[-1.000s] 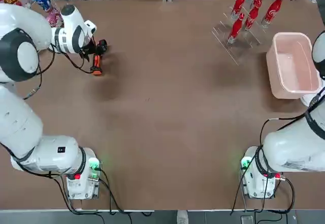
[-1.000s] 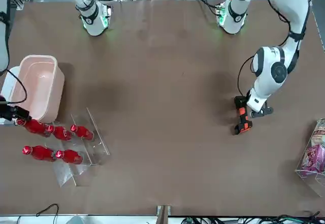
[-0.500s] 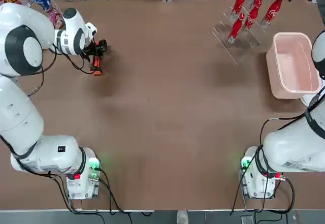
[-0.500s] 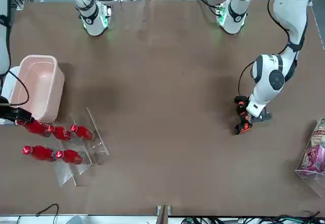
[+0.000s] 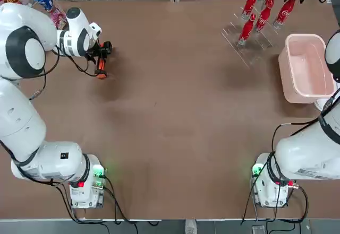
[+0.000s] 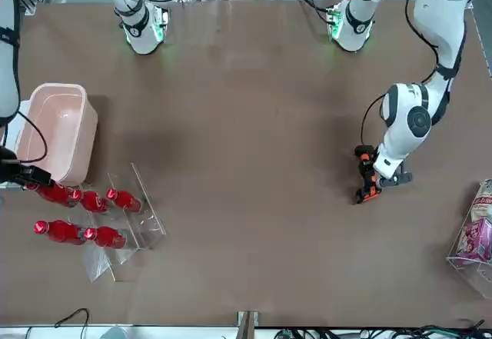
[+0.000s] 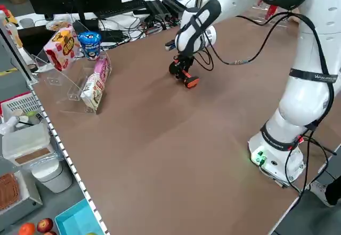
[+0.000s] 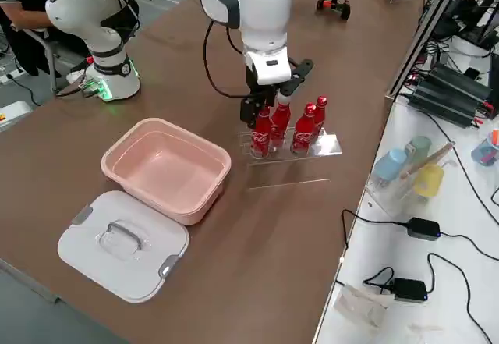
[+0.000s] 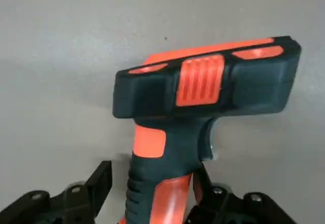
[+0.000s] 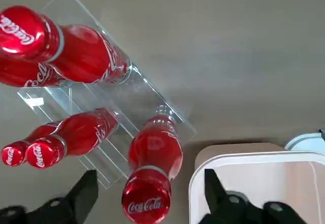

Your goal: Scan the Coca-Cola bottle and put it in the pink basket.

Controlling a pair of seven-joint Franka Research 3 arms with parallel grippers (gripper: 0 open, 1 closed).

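Five identical Coca-Cola bottles upright in a clear acrylic rack (image 5: 249, 40) at the far right of the brown worktop (image 5: 175, 112), just beyond the pink basket (image 5: 307, 68). Right claw (image 10: 147, 203) spread open, straddling the cap of the Coca-Cola bottle (image 10: 152, 168) nearest the basket, fingers (image 10: 84, 196) on either side of the neck and apart from it. In the right side view, same claw (image 8: 269, 98) directly above the rack's near row. Basket open on top, nothing inside, next to the rack; white lid (image 8: 125, 242) with grey handle flat on the worktop just beside it.

Left claw (image 9: 152, 193) at the far left of the worktop, open around the grip of the orange-and-black handheld scanner (image 9: 203, 92), whose head lies close over the worktop. In the overhead view, scanner (image 5: 101, 64) right beside the left wrist. Snack packets and a blue cup in a clear stand (image 7: 80, 70) at the worktop's left edge.
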